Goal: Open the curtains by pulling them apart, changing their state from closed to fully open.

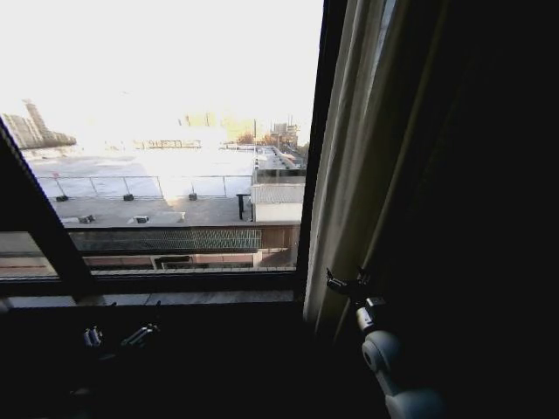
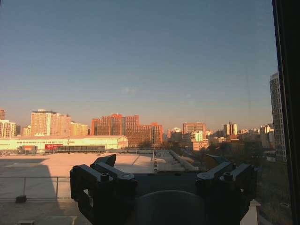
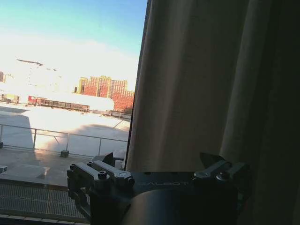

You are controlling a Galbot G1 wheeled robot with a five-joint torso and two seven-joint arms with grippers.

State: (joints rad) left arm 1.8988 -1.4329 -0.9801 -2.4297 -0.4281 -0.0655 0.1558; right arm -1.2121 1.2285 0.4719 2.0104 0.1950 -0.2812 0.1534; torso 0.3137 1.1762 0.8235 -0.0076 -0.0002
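A: Where's the curtain (image 1: 345, 166) hanging?

B: Bunched on the right side of the window, its pleated inner edge lying along the dark frame bar (image 1: 314, 140). Left of that bar the glass (image 1: 166, 131) is bare, with rooftops and a bright sky outside.

A: And the right gripper (image 1: 347, 285)?

B: Low down, right at the curtain's inner edge, near the sill (image 1: 157, 281). In the right wrist view its fingers (image 3: 108, 174) are spread, nothing between them, and the fabric (image 3: 197, 84) hangs just ahead.

A: The left one?

B: The left gripper (image 1: 118, 336) sits low in the shadow below the sill, well apart from the curtain. In the left wrist view its fingers (image 2: 101, 177) are spread too, facing open glass, with a frame bar (image 2: 287, 112) at the far edge.

A: The room itself?

B: Dark below the sill and to the right of the curtain; I can't make out detail there.
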